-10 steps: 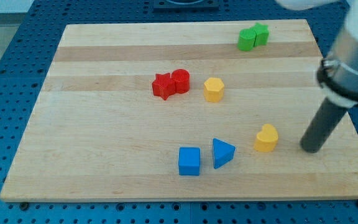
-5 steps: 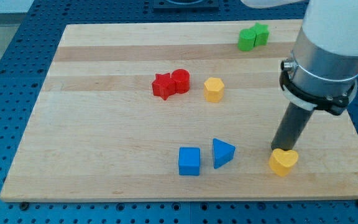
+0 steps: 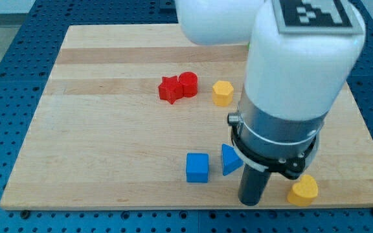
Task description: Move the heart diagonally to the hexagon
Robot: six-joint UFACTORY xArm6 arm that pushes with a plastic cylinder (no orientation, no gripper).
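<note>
A pale wooden board is shown lying on a blue perforated table. Much of the view's right half is taken up by the white and grey arm, which ends in a straight dark rod. No jaws are carried by this arm, so nothing is spread, pressed together or pinched; only my tip is in play, and it is set down near the board's bottom edge.

The yellow heart is seen at the view's bottom right, close to the board's bottom edge. It lies just to the right of my tip, at about the same level, with a narrow strip of bare wood visible between the two. The rod does not touch it.

The yellow hexagon is placed well apart from the heart, up and to the view's left, near the middle of the board. Left of the hexagon, a red star and a red cylinder are seen touching each other.

A blue triangle lies just above and left of my tip, partly covered by the arm. A blue cube sits beside it, further to the left.
</note>
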